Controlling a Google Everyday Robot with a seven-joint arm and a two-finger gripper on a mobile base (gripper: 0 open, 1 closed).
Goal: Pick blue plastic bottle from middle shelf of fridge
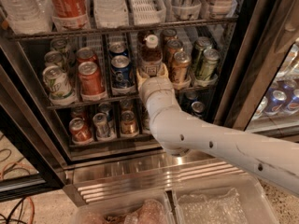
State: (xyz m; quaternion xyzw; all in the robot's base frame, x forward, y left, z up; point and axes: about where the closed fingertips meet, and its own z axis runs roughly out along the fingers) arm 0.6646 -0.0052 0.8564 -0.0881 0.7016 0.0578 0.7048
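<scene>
The blue plastic bottle (151, 55), clear with a white cap, dark contents and a pale label, stands in the fourth lane of the middle shelf (93, 101) of the fridge (243, 55). My gripper (152, 74) reaches in from the lower right on the white arm. Its fingers (141, 77) lie against both sides of the bottle's lower part and hide the base. The bottle stands upright on the shelf.
Cans flank the bottle: a blue can (121, 69) to the left, a red can (90, 77), a brown can (180, 65) to the right and green cans (208, 62). Large bottles stand on the rack above (117, 28). More cans stand on the shelf below (100, 125). Clear bins (215, 204) sit in the foreground.
</scene>
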